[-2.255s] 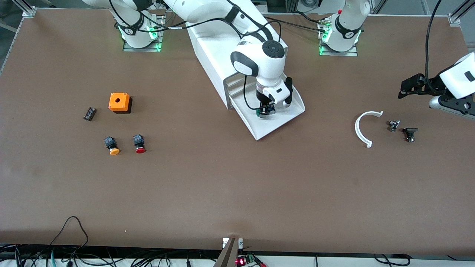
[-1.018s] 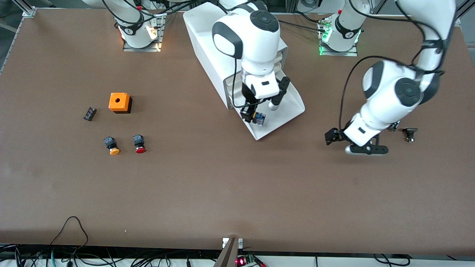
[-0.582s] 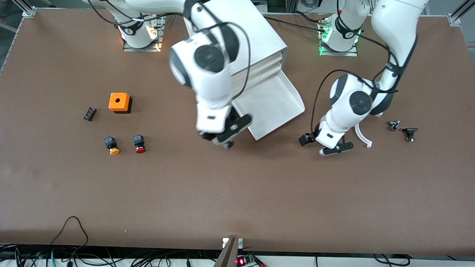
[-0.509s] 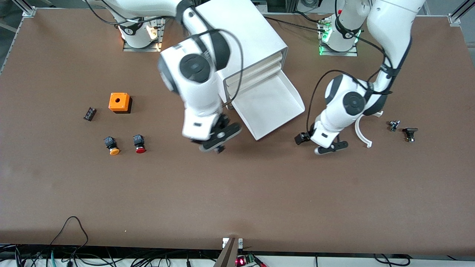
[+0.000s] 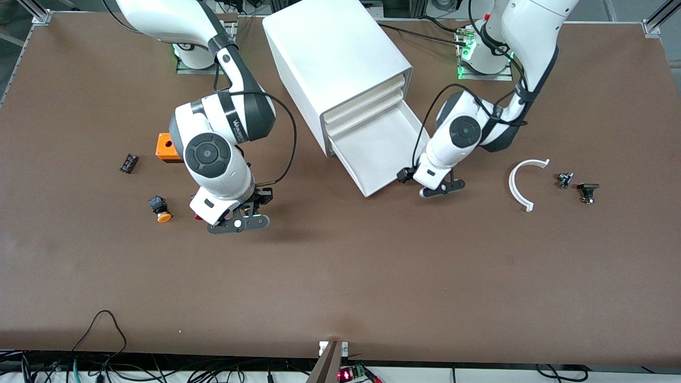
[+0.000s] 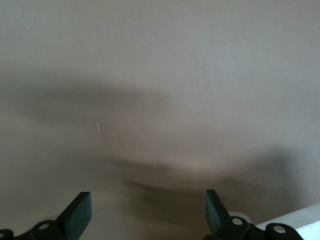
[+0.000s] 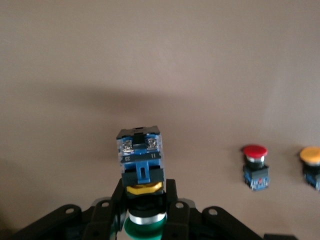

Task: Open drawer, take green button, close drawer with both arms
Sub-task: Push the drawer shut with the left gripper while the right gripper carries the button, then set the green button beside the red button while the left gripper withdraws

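The drawer [image 5: 391, 133], lowest in the white cabinet [image 5: 335, 58], stands pulled out with nothing in it. My right gripper [image 7: 145, 200] is shut on the button [image 7: 142, 165], whose green cap sits between the fingers and whose black, blue and yellow body sticks out. In the front view the right gripper [image 5: 239, 218] hangs over the table close to the red-capped button [image 7: 255, 165]. My left gripper [image 5: 424, 182] is open and empty, low beside the drawer's front corner at the left arm's end. The drawer's white lip [image 6: 295, 220] shows at the edge of the left wrist view.
An orange-capped button [image 5: 159, 208] lies beside the right gripper. An orange box [image 5: 164, 149] and a small black part [image 5: 128, 163] lie toward the right arm's end. A white arc [image 5: 518, 183] and two small parts [image 5: 564, 180] [image 5: 587, 191] lie toward the left arm's end.
The right arm lifted the button out of the drawer and carried it toward the red and orange buttons. The left arm swung in and came down to the drawer's front corner.
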